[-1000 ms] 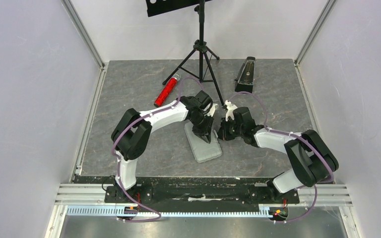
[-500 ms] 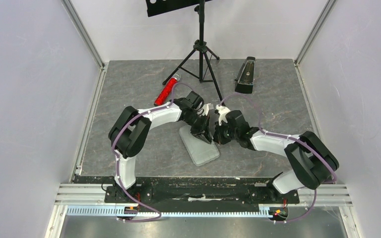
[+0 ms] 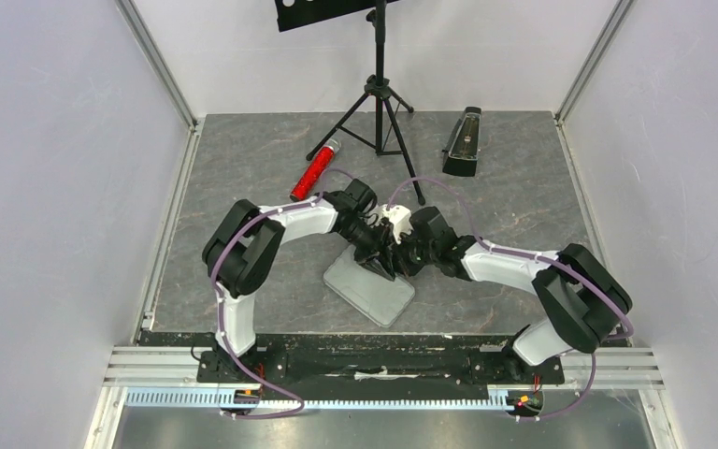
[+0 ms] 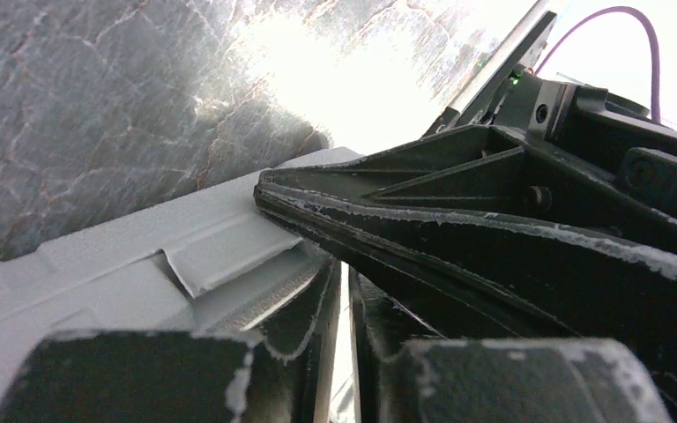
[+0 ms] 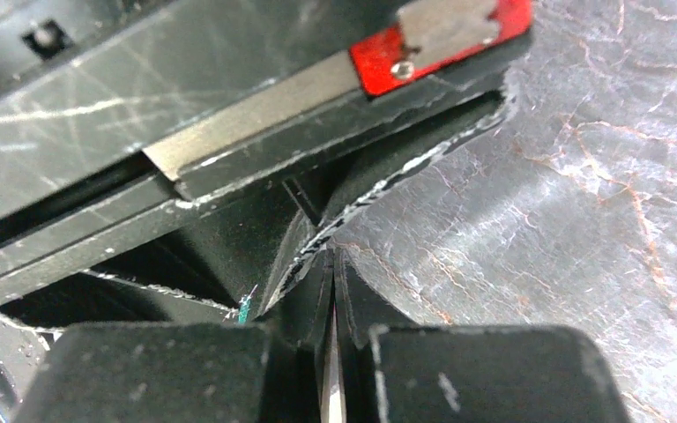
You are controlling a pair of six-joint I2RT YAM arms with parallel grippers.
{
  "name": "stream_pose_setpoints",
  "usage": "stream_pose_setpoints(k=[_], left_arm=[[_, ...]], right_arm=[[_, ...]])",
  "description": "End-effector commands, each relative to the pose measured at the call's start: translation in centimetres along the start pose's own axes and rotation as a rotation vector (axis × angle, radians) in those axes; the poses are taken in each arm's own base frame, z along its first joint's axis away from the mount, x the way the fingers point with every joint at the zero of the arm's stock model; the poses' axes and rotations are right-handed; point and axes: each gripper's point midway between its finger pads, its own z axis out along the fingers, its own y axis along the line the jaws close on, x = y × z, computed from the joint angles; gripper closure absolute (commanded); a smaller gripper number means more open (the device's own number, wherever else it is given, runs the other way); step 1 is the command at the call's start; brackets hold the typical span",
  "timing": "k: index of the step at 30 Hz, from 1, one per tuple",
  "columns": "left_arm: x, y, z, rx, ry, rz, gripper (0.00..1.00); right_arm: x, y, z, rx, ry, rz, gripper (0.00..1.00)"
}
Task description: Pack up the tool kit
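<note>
With the grey case (image 3: 374, 292) lying closed on the surface (image 3: 213, 199) between the two arms, the left gripper (image 4: 345, 269) and right gripper (image 5: 331, 260), each narrowed to a slit and holding nothing, are bearing together on its far edge, seemingly to press the lid fast.

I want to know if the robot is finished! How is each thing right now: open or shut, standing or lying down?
Case: closed, lying flat.
Left claw: shut, at the case's edge.
Right claw: shut, close against the left claw.
Red cylinder: lying down.
Metronome: seems upright.
Stand: upright on its legs.
</note>
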Motion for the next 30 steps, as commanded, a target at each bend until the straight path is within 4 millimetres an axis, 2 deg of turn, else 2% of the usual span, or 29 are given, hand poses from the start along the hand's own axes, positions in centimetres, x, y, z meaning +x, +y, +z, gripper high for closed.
stream_pose_setpoints(k=[1, 4, 7, 12, 15, 18, 21, 24, 30], left_arm=[[-5.2, 6.9, -0.8, -0.342, -0.314, 0.084, 0.79], [-6.1, 4.4, -4.3, -0.358, -0.447, 0.117, 0.7], [-5.9, 2.6, -7.7, -0.385, -0.564, 0.119, 0.56], [-3.1, 2.9, -11.1, -0.444, -0.659, 0.051, 0.42], [-0.6, 4.2, -11.7, -0.48, -0.661, -0.008, 0.39], [1.2, 5.9, -11.8, -0.53, -0.634, -0.051, 0.39], [1.8, 7.0, -11.5, -0.543, -0.62, -0.08, 0.4], [2.0, 7.8, -11.3, -0.569, -0.589, -0.086, 0.45], [2.6, 8.5, -10.3, -0.589, -0.492, -0.064, 0.53]], right_arm=[[-6.8, 4.6, -2.1, -0.156, -0.208, -0.112, 0.96], [-7.2, 2.4, -3.2, -0.093, -0.225, -0.058, 0.95], [-8.2, 0.9, -4.5, -0.046, -0.266, -0.011, 0.94], [-9.5, -0.2, -5.9, -0.066, -0.325, 0.052, 0.8], [-9.5, 0.4, -5.6, -0.15, -0.326, 0.059, 0.63], [-9.4, 1.8, -4.7, -0.267, -0.304, 0.054, 0.53], [-9.2, 2.6, -3.8, -0.338, -0.291, 0.061, 0.46], [-8.4, 2.1, -2.6, -0.331, -0.261, 0.065, 0.4], [-6.5, 2.6, -0.1, -0.303, -0.169, -0.002, 0.34]])
